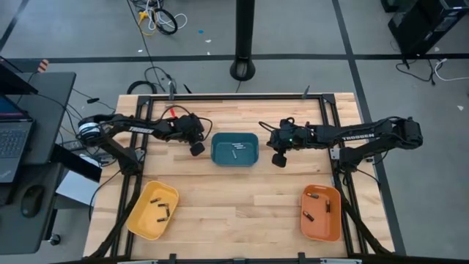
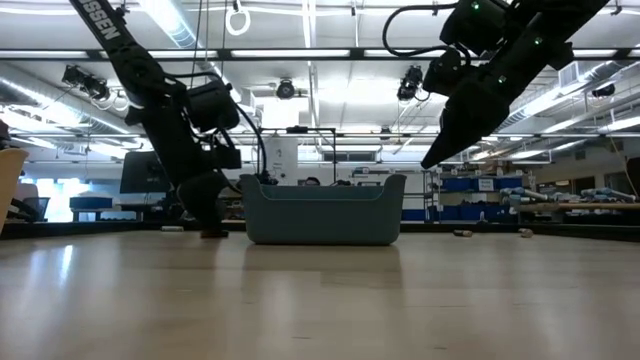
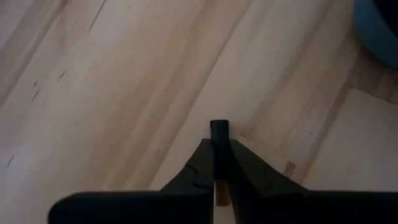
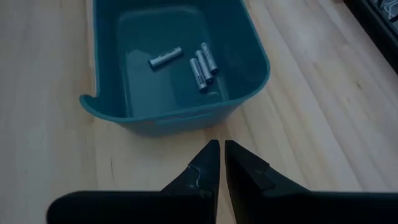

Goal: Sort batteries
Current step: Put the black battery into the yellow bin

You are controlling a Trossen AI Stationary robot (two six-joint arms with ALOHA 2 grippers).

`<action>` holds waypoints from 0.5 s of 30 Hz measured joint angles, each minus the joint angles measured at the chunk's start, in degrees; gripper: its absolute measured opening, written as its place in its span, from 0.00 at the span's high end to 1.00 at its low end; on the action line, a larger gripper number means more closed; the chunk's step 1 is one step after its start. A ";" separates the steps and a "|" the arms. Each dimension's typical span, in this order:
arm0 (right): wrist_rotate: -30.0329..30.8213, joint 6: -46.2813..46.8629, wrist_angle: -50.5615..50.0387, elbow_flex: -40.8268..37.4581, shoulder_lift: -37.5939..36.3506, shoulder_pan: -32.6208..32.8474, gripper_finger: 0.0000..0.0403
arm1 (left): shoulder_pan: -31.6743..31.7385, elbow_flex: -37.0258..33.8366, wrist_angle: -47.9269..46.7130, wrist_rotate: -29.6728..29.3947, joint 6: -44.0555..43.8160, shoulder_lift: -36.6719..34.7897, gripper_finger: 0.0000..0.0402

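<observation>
My left gripper (image 1: pixel 196 148) is down at the table just left of the teal bin (image 1: pixel 234 149) and is shut on a dark battery (image 3: pixel 219 130). In the low view its fingers (image 2: pixel 213 232) reach the tabletop. My right gripper (image 1: pixel 279 159) hangs above the table at the bin's right side, shut with nothing between its fingers (image 4: pixel 219 155). Several batteries (image 4: pixel 199 65) lie on the bin's floor. More batteries lie in the yellow tray (image 1: pixel 152 210) and the orange tray (image 1: pixel 321 213). My left gripper pinches one battery between its two fingers, which come slanting down from the table's left. The battery lies along the fingers: its dark end (image 3: pixel 219 128) sticks out past the tips and a copper-toned end (image 3: pixel 221 194) shows farther back. Whether it touches the table I cannot tell.
The teal bin (image 2: pixel 322 208) stands at the table's middle between both arms. The yellow tray is at the near left and the orange tray at the near right. Bare wood (image 1: pixel 234 205) lies between the trays.
</observation>
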 joint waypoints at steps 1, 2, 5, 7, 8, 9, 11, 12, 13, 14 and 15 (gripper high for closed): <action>0.02 -0.02 0.02 0.00 0.00 0.00 0.91 | 0.00 -0.06 -0.29 0.18 0.01 -0.81 0.94; 0.02 -0.07 0.02 0.00 0.00 0.00 0.91 | 0.00 -0.15 -0.51 0.32 0.17 -1.68 0.94; 0.10 -0.22 0.02 0.00 0.00 -0.02 0.91 | -0.04 -0.38 -2.40 1.92 0.41 -3.96 0.94; 0.12 -0.33 0.00 0.00 0.00 -0.02 0.91 | -0.11 -0.46 -3.77 2.76 0.38 -5.60 0.94; 0.14 -0.35 0.01 0.00 0.00 -0.02 0.91 | -0.13 -0.53 -4.38 2.75 0.30 -6.29 0.94; 0.15 -0.35 0.02 0.00 0.00 -0.02 0.91 | -0.15 -0.51 -4.43 2.73 -0.14 -6.80 0.94; 0.16 -0.62 0.11 0.00 0.00 -0.02 0.91 | -0.13 -0.42 -4.95 2.37 -0.67 -7.69 0.94; 0.17 -0.88 0.18 0.00 0.00 -0.02 0.91 | -0.11 -0.42 -5.18 2.24 -0.70 -8.00 0.94; 0.17 -1.04 0.19 0.00 0.00 -0.02 0.91 | -0.13 -0.37 -5.12 2.18 -0.73 -8.08 0.94; 0.17 -1.18 0.19 0.00 0.00 -0.02 0.91 | -0.30 -0.33 -5.09 2.20 -0.86 -8.08 0.94; 0.19 -1.20 0.21 0.00 0.00 -0.02 0.91 | -0.46 -0.33 -5.18 2.24 -0.91 -8.08 0.94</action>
